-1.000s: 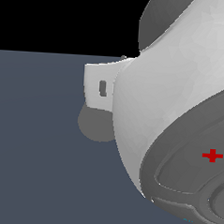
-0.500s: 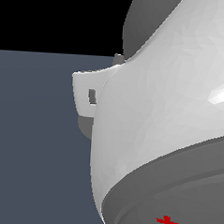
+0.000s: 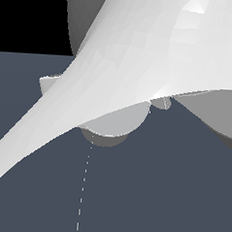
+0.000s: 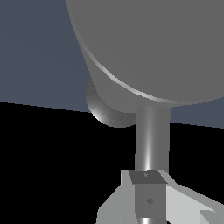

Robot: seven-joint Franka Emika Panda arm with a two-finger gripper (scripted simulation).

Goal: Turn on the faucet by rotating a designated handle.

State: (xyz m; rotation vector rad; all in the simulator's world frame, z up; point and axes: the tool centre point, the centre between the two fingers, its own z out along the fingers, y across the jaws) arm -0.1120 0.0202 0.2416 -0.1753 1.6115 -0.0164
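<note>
In the wrist view the handle [image 4: 151, 135], a thin straight grey rod, is seen projecting from the thick grey cylinder of the faucet [image 4: 153, 43]. The white end effector [image 4: 148, 199] is closed around the rod's outer end. In the exterior view most is hidden by the white arm [image 3: 140, 66].

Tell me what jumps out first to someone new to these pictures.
In the exterior view the white robot arm fills the upper frame, hiding most of the scene. In the wrist view the big grey faucet looms above, its thin handle running down into the gripper.
</note>
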